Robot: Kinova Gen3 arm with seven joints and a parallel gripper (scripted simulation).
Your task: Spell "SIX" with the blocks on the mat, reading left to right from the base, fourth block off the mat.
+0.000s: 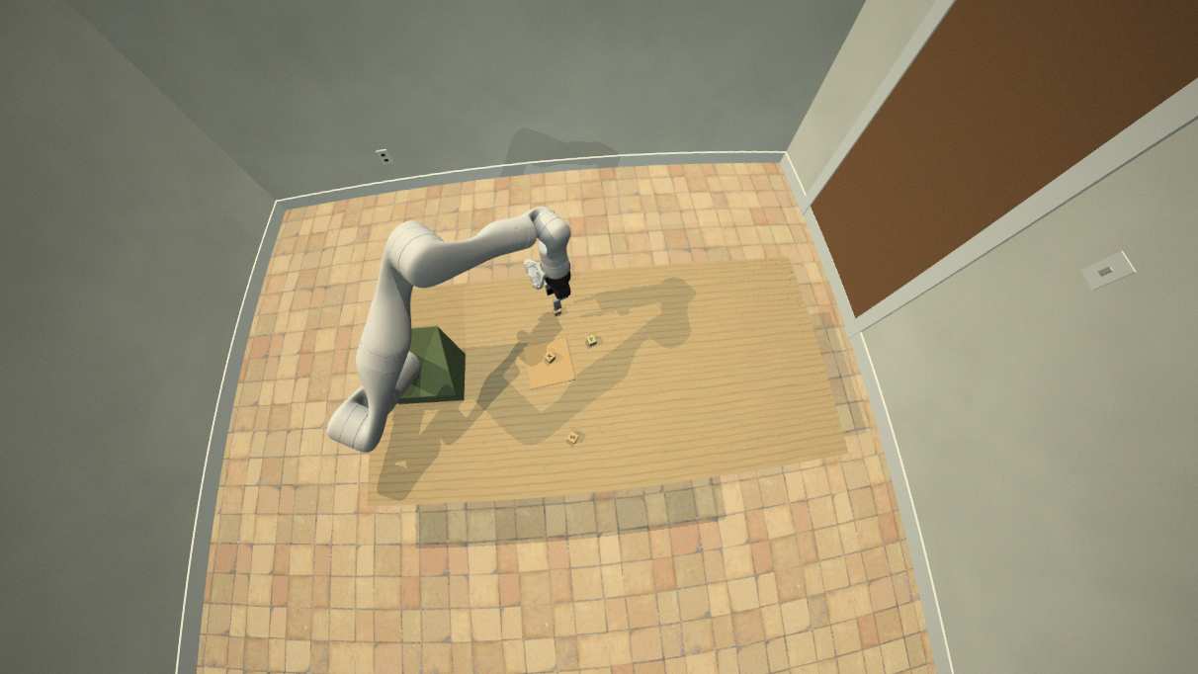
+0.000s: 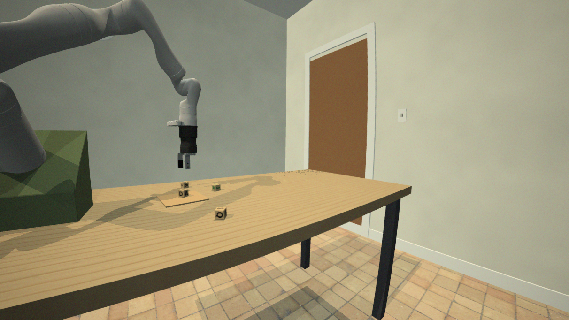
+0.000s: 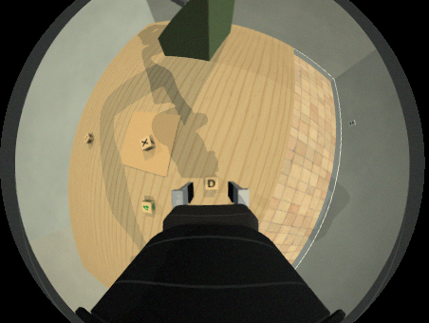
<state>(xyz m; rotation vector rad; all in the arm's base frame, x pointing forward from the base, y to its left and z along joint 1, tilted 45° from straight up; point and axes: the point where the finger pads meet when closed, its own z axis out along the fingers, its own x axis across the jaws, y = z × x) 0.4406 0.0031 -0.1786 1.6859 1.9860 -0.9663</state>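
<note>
You're looking at the green base block [image 2: 43, 179] sitting left on the wooden table [image 2: 278, 207]. Gripper [image 2: 183, 162] is hanging fingers apart, empty, above the D block [image 3: 211, 183]. X block [image 3: 146, 142] is lying on the mat [image 2: 190, 200]. Brown door [image 2: 338, 107] is standing right.

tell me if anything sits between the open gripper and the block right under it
Nothing visible does. The open gripper hangs above the block, whose top face shows a D in the wrist view, framed between the fingers with only air below. The mat lies apart from it.
</note>
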